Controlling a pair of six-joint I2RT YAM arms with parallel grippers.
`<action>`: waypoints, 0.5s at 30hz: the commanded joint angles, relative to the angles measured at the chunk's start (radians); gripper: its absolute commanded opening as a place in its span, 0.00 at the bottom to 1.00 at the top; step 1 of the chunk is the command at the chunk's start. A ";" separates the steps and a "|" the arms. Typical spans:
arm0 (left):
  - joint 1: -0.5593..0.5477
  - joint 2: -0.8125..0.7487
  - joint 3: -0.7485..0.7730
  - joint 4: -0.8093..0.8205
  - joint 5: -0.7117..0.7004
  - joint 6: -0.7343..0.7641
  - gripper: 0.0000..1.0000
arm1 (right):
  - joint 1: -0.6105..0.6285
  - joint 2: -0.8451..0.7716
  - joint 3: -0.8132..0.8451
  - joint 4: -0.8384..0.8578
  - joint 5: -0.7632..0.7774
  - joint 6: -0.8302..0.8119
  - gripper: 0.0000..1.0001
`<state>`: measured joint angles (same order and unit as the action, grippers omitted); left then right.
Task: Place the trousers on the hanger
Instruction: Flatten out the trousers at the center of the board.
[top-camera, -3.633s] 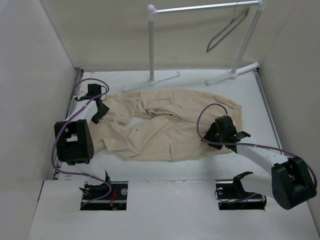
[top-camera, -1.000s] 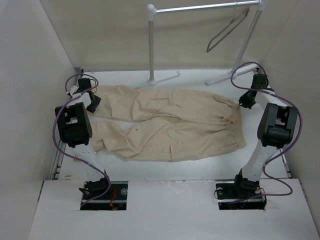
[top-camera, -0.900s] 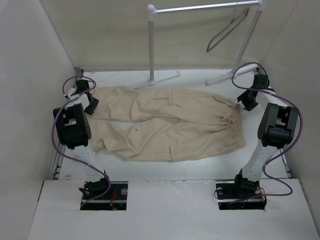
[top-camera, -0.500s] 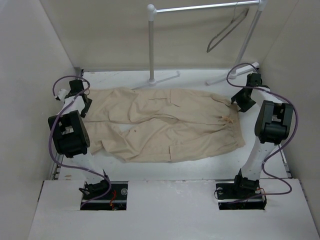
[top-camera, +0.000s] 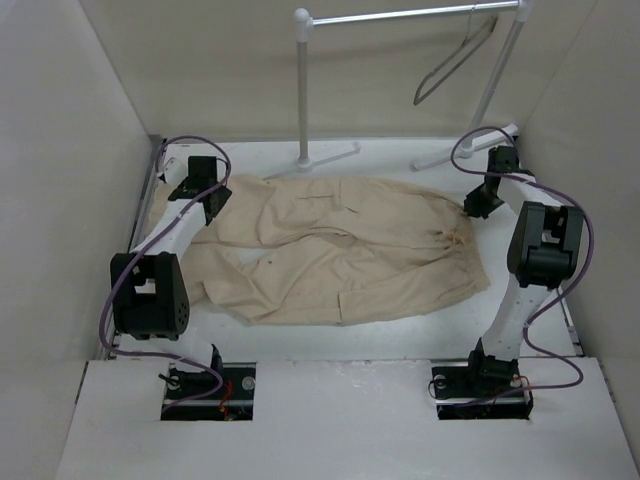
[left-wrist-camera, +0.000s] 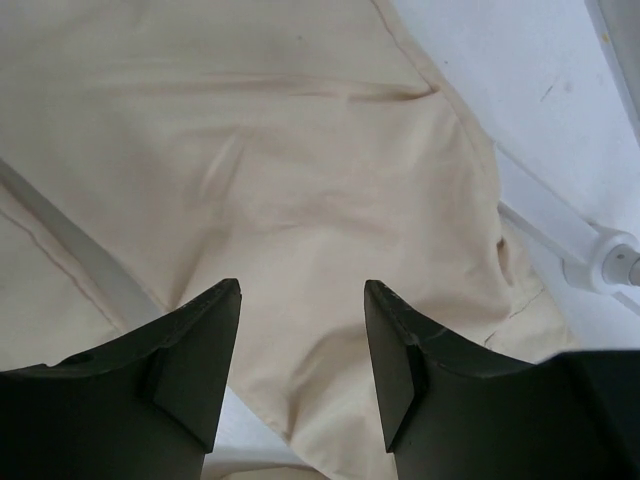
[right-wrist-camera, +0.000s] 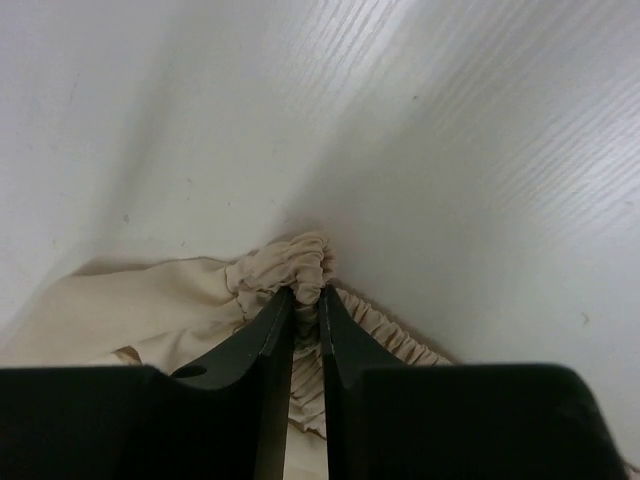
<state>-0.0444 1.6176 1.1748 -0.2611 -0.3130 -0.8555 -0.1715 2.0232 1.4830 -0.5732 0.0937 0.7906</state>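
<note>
Pinching a gathered waistband corner, the right claw (right-wrist-camera: 305, 297) grips the trousers (top-camera: 340, 250), which lie spread on the surface (top-camera: 400, 335); the left claw (left-wrist-camera: 300, 310) hovers released above a leg. Lifting by so little cloth risks a slip before reaching the hanger (top-camera: 447, 65).

The black and white left arm (top-camera: 176, 226) reaches far left, its left gripper (left-wrist-camera: 302, 290) aimed down, fingers spread wide. The right arm (top-camera: 532, 246) stretches far right, its right gripper (right-wrist-camera: 305, 293) pinched onto the soft beige cloth trousers (right-wrist-camera: 150, 300).
</note>
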 joint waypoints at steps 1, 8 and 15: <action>0.027 -0.076 -0.050 -0.009 0.000 -0.008 0.51 | -0.045 -0.092 0.010 0.006 0.106 0.006 0.13; 0.117 -0.261 -0.246 -0.079 0.040 0.036 0.52 | -0.122 -0.109 0.008 0.051 0.143 0.006 0.17; 0.234 -0.524 -0.382 -0.271 -0.006 0.102 0.52 | -0.067 -0.272 -0.024 0.088 0.136 0.015 0.81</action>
<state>0.1612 1.1847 0.8257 -0.4232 -0.2821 -0.7940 -0.2947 1.9095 1.4712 -0.5461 0.2176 0.7925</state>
